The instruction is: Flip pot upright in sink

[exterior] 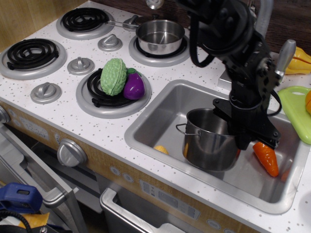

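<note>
The shiny steel pot [206, 143] stands nearly upright in the sink [160, 114], mouth up, with a wire loop handle on its left side. My black gripper [241, 130] is at the pot's right rim and appears shut on it. The fingertips are partly hidden by the rim and the arm. The pot looks slightly tilted. I cannot tell whether it touches the sink floor.
An orange toy carrot [266, 158] lies in the sink to the right of the pot, a yellow piece [162, 149] at its left front. A saucepan [159, 36] sits on a back burner. Green and purple vegetables [121, 80] sit on the front burner. The faucet [283, 57] and a green board [297, 109] stand right.
</note>
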Robot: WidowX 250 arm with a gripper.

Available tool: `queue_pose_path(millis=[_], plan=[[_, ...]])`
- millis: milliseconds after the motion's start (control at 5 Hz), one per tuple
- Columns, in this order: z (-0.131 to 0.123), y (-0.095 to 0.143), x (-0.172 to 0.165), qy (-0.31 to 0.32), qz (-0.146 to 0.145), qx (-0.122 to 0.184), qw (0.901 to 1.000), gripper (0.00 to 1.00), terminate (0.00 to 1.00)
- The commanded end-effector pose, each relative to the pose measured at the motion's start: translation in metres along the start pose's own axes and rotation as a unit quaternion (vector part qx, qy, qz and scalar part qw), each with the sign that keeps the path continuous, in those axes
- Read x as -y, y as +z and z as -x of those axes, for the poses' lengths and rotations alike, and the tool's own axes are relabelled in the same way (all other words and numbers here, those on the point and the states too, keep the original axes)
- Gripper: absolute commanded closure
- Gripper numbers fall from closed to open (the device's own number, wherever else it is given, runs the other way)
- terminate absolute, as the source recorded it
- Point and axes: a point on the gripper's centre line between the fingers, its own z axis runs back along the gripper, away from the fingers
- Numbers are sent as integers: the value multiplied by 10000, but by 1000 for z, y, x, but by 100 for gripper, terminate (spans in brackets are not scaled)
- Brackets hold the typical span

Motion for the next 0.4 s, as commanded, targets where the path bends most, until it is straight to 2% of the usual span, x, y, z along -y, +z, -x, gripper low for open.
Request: queue_pose_path(millis=[0,200], plan=[[-19,21,3,-24,-7,361,9993,0,0],[-19,21,3,-24,-7,361,9993,0,100]])
